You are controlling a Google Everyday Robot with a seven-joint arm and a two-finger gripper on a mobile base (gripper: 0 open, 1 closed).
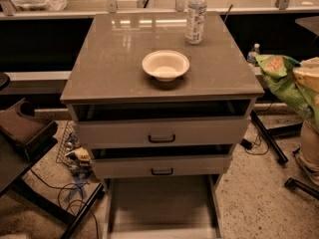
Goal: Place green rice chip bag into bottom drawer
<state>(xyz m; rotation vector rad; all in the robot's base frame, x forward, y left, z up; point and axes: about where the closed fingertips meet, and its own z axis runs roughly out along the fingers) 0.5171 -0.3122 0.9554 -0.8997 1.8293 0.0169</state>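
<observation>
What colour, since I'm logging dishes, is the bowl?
Cream-white bowl, best in the camera view; the claw is at the right edge, beside the bag.

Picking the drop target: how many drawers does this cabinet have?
3: top drawer and middle drawer slightly open, bottom drawer wide open below them. None look hidden. The gripper holds the green rice chip bag at right.

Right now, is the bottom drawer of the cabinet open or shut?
Open: the bottom drawer sticks out past both upper drawers, its grey floor showing. The gripper, right of the cabinet, holds the green chip bag.
</observation>
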